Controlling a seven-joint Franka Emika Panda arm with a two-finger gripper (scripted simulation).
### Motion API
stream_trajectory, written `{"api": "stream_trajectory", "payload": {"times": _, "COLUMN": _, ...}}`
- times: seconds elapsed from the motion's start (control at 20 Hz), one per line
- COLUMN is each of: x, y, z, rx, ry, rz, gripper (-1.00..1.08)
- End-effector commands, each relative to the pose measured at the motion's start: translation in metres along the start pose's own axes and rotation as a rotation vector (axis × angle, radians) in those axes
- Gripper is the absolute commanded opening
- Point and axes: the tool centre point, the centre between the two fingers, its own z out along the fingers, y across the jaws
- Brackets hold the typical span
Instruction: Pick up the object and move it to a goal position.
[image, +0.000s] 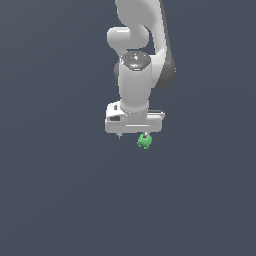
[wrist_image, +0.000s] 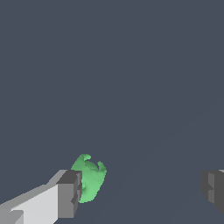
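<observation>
The object (image: 144, 142) is a tiny bright green lumpy blob just below the white hand, under the finger on the exterior view's right. My gripper (image: 132, 135) points down with its jaws wide apart and holds nothing. In the wrist view the object (wrist_image: 89, 177) lies right against the inner side of one grey fingertip (wrist_image: 69, 193), partly hidden by it. The other fingertip (wrist_image: 214, 189) is far from it, and the gripper's middle (wrist_image: 142, 191) is over bare floor.
A plain dark grey-blue surface (image: 55, 190) fills both views. The white arm (image: 135, 60) rises above the hand to the top edge of the exterior view. No other objects show.
</observation>
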Motion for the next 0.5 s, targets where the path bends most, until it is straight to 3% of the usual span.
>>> {"api": "stream_trajectory", "payload": {"times": 0.0, "x": 0.000, "y": 0.000, "z": 0.000, "rx": 0.000, "ry": 0.000, "rz": 0.000, "gripper": 1.00}}
{"api": "stream_trajectory", "payload": {"times": 0.45, "x": 0.000, "y": 0.036, "z": 0.006, "rx": -0.018, "ry": 0.002, "rz": 0.019, "gripper": 1.00}}
